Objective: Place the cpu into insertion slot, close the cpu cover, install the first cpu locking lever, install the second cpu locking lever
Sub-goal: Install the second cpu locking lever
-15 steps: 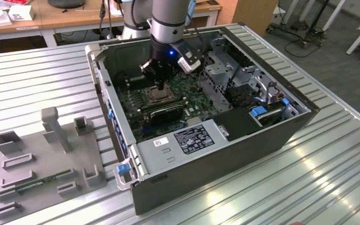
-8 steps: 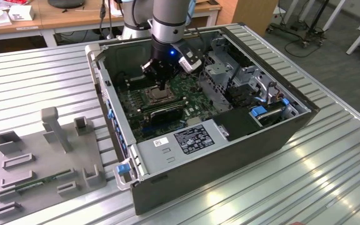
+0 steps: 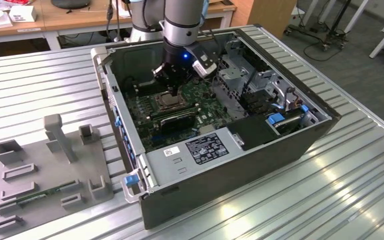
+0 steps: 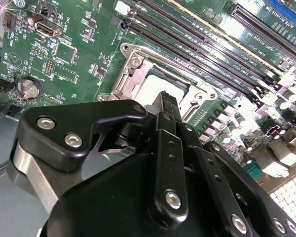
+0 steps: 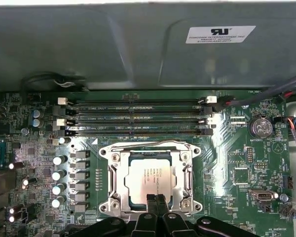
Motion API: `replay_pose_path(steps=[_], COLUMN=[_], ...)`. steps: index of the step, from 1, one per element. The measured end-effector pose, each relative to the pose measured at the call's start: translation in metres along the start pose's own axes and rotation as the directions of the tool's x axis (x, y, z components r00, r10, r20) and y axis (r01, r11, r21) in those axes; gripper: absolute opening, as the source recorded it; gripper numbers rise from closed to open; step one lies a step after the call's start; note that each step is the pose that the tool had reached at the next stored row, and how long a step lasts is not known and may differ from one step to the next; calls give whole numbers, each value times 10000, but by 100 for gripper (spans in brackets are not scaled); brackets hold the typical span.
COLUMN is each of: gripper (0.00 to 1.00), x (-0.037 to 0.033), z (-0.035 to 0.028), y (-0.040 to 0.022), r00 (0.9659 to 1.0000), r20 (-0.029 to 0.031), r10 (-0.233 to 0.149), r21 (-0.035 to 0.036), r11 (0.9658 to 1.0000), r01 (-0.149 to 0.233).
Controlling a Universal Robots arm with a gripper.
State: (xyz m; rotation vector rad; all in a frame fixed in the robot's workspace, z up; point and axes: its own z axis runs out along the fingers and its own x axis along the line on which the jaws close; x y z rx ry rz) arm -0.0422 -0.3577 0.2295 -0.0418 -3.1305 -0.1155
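You have one cpu (image 5: 151, 179), one slot (image 5: 150, 148) and one cover (image 5: 111, 175) on one board (image 5: 237, 168). Count four memory slots (image 5: 133, 118) in the first wrist view and one coin cell (image 5: 260, 127). One case (image 3: 245, 150) and one grey fixture (image 3: 52, 170) sit on one worktop (image 3: 312, 200). One arm (image 3: 182, 20).

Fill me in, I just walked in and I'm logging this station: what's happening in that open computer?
A robot arm is working inside the open computer case, its gripper down at the insertion slot on the green motherboard. The cpu already sits in the slot, and the cpu cover lies closed around it. The jaws are pressed together, holding nothing, their tips at the edge of the chip.
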Motion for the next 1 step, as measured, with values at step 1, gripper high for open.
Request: replay_pose_path(steps=[1], gripper=[11], x=[-1], z=[0], y=[0], r00=[10000], r20=[0], r10=[0], r21=[0], r11=[10000], r01=[0])
